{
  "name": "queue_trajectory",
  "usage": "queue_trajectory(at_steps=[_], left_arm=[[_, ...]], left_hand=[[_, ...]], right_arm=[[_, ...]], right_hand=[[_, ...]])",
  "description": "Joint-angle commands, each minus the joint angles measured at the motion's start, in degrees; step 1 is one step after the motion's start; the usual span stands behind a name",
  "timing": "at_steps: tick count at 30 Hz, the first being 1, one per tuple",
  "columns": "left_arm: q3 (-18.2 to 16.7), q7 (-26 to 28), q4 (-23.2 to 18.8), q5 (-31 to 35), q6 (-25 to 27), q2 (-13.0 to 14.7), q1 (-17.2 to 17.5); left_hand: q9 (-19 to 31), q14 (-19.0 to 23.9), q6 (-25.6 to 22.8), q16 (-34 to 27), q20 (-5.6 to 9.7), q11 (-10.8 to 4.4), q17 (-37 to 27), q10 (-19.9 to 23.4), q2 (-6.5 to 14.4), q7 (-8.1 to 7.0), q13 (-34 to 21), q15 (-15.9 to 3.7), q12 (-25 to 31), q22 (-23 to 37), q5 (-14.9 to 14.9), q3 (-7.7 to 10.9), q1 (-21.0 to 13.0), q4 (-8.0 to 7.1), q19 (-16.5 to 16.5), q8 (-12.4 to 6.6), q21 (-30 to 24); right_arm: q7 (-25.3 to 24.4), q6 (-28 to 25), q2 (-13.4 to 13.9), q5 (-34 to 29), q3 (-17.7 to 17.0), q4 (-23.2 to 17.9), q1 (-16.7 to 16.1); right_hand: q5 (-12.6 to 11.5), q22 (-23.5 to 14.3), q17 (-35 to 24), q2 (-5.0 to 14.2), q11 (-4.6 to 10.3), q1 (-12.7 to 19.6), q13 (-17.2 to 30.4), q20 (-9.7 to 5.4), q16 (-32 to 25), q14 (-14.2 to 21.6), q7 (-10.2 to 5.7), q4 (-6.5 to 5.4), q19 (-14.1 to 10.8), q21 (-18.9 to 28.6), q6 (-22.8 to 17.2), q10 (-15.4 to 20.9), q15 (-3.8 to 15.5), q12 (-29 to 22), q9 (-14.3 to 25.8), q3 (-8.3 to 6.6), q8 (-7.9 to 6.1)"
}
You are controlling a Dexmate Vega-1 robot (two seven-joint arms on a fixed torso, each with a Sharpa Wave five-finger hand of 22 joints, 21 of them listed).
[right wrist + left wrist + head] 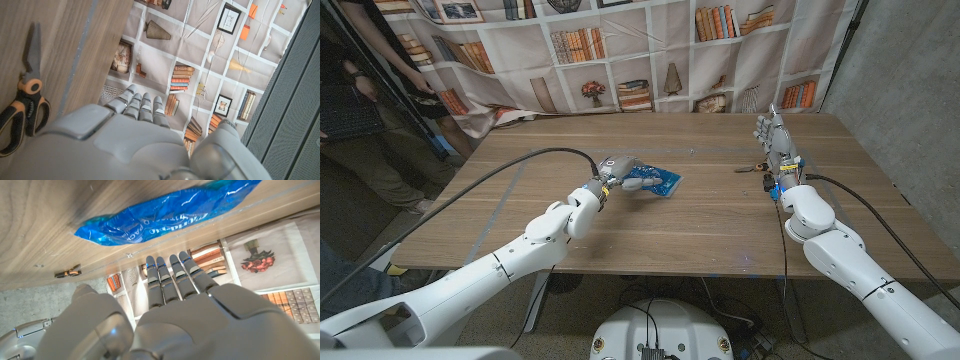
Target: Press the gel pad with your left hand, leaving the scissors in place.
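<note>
The blue gel pad (657,182) lies flat mid-table, and my left hand (614,170) is at its left end with fingers stretched out and holding nothing. In the left wrist view the straight fingers (170,277) point past the gel pad (165,209); whether they touch it I cannot tell. The orange-and-black scissors (752,166) lie on the table at the right, closed. My right hand (775,143) stands just beside them, fingers straight ahead and empty. In the right wrist view the scissors (24,107) lie next to that hand (132,132).
A bookshelf-print backdrop (650,50) hangs behind the table's far edge. A person (360,90) stands at the far left, off the table. A black cable (510,165) runs along my left arm. The scissors (67,273) show small in the left wrist view.
</note>
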State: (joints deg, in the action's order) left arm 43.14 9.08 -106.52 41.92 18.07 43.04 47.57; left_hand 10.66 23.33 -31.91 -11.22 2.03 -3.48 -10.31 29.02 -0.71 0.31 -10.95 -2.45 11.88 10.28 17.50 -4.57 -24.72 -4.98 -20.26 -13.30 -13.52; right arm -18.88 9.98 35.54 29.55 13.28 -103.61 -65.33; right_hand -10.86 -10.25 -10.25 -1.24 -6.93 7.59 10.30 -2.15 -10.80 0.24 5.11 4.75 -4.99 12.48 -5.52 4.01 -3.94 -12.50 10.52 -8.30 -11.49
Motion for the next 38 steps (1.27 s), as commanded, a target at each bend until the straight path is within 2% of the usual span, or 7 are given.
queue_trajectory(at_steps=[1,17,25,38], left_arm=[[-2.0,1.5,-4.2,2.2,1.6,1.1,1.6],[-5.0,4.0,-7.1,3.4,2.5,1.6,3.6],[-5.0,3.2,-7.4,4.4,3.0,1.4,3.7],[-5.1,3.7,-6.6,4.1,2.0,0.8,3.5]], left_hand=[[0.0,0.1,0.9,0.1,-0.38,-0.05,-0.2,-0.3,0.1,-0.01,0.0,-1.38,-0.1,0.2,0.5,-0.33,0.4,-0.1,0.1,0.29,0.5],[0.1,-1.0,1.9,0.5,-0.73,0.01,-0.2,-1.4,0.2,-0.4,0.0,-1.22,-0.6,0.3,0.5,-0.68,0.5,-0.26,1.1,1.01,1.0],[0.1,-1.3,2.1,0.6,-0.7,-0.12,-0.2,-1.7,0.3,-0.43,0.0,-1.2,-0.7,0.3,0.5,-0.8,0.5,-0.32,1.3,1.14,1.1],[0.1,-1.3,1.8,0.5,-0.29,-0.49,-0.3,-1.5,0.4,-0.7,0.0,-1.23,-0.6,0.2,0.5,-0.95,0.5,-0.37,1.4,1.12,1.2]], right_arm=[[0.4,0.9,-0.1,0.2,-0.2,0.3,-0.2],[0.6,1.5,0.0,-0.3,-0.4,0.6,-0.4],[1.3,2.3,-0.4,-0.3,-0.1,1.8,0.0],[0.6,1.5,-0.3,-0.6,-0.1,1.2,0.4]], right_hand=[[-0.5,-0.3,-0.2,0.57,-0.04,0.3,0.3,-1.3,0.2,0.4,0.06,0.0,-0.4,-0.1,-0.3,0.6,-0.11,0.1,0.3,0.08,0.16],[-0.5,-0.3,-0.2,0.63,-0.02,0.3,0.3,-1.27,0.2,0.4,0.06,0.05,-0.4,-0.1,-0.3,0.8,-0.11,0.1,0.3,0.17,0.16],[-0.5,-0.3,-0.2,0.66,0.04,0.3,0.3,-1.28,0.2,0.4,-0.04,0.06,-0.4,-0.2,-0.4,0.8,-0.17,0.1,0.3,0.2,0.13],[-0.5,-0.4,-0.2,0.75,0.1,0.3,0.3,-1.26,0.2,0.5,-0.08,0.1,-0.5,-0.2,-0.5,0.9,-0.17,0.1,0.3,0.23,0.12]])
